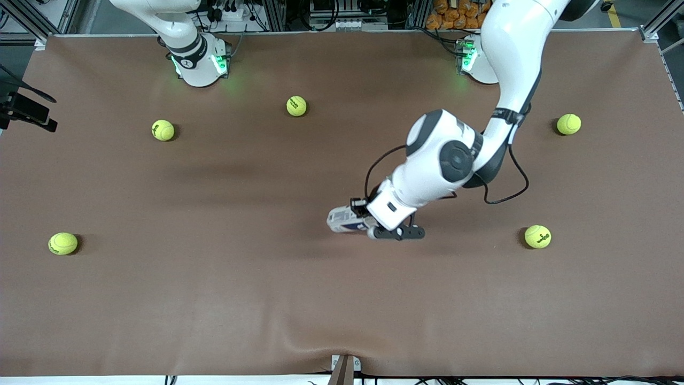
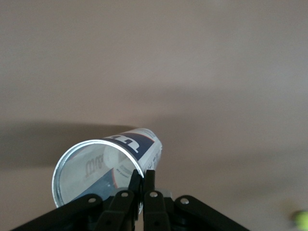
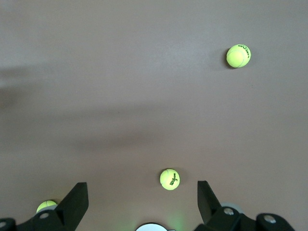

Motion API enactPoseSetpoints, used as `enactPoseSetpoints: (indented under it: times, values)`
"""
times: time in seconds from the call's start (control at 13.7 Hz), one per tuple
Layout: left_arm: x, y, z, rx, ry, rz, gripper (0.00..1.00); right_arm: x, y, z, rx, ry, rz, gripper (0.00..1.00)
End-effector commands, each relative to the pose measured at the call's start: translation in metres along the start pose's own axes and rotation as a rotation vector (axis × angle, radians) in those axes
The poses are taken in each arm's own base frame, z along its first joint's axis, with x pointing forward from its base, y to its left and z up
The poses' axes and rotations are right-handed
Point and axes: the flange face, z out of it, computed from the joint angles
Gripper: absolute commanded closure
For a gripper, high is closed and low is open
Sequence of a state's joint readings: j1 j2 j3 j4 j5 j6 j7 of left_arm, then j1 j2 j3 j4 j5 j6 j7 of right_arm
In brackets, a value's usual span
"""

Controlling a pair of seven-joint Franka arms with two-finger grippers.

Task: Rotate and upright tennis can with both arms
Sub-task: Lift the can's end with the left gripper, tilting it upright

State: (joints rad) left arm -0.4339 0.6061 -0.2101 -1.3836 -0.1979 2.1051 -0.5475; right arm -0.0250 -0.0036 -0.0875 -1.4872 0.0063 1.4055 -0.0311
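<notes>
Near the middle of the worktop [image 1: 214, 299], the left end effector [image 2: 142, 182] pinches the silver rim of the tennis can [image 2: 108, 168], its fingers pressed on the wall at the open mouth; the can seems to lie tilted or flat, label outward. The right end effector [image 3: 142, 199] waits spread wide above its base end, over scattered tennis balls [image 3: 170, 179]. This looks like the rotating step, and next the left arm must turn the can upright.
</notes>
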Motion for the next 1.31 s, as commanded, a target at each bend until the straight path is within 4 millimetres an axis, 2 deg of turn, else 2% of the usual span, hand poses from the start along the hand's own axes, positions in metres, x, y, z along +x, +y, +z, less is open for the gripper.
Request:
enactPoseSetpoints:
  times: [0.0, 0.07, 0.22, 0.29, 0.44, 0.58, 0.73, 0.87, 1.17, 1.24]
  values:
    - [-0.02, 0.001, -0.04, 0.143, -0.002, -0.029, 1.0, -0.003, 0.001, -0.004, 0.008, 0.012, -0.008, 0.0]
    - [-0.033, 0.008, -0.046, 0.196, 0.004, -0.036, 1.0, -0.002, 0.001, -0.005, 0.009, 0.023, -0.009, 0.0]
    - [-0.046, 0.011, -0.043, 0.313, 0.009, -0.073, 1.0, -0.006, -0.003, -0.006, 0.01, 0.017, -0.017, 0.0]
    - [-0.052, 0.023, -0.048, 0.327, 0.039, -0.09, 1.0, -0.006, -0.003, -0.007, 0.01, 0.02, -0.017, 0.0]
    - [-0.072, 0.05, -0.044, 0.37, 0.105, -0.118, 1.0, -0.005, -0.001, -0.005, 0.01, 0.017, -0.012, 0.0]
    - [-0.076, 0.067, -0.05, 0.351, 0.144, -0.155, 1.0, -0.005, -0.002, -0.005, 0.01, 0.017, -0.012, 0.0]
    - [-0.09, 0.085, -0.036, 0.349, 0.146, -0.128, 1.0, -0.005, -0.002, -0.007, 0.009, 0.022, -0.014, 0.0]
    - [-0.09, 0.092, -0.031, 0.321, 0.164, -0.131, 1.0, -0.005, 0.001, -0.005, 0.01, 0.014, -0.009, 0.0]
    - [-0.105, 0.112, 0.017, 0.317, 0.184, -0.128, 1.0, -0.004, 0.001, -0.005, 0.013, 0.016, -0.011, 0.0]
    - [-0.107, 0.115, 0.021, 0.324, 0.202, -0.137, 1.0, -0.004, 0.003, -0.004, 0.013, 0.014, -0.016, 0.0]
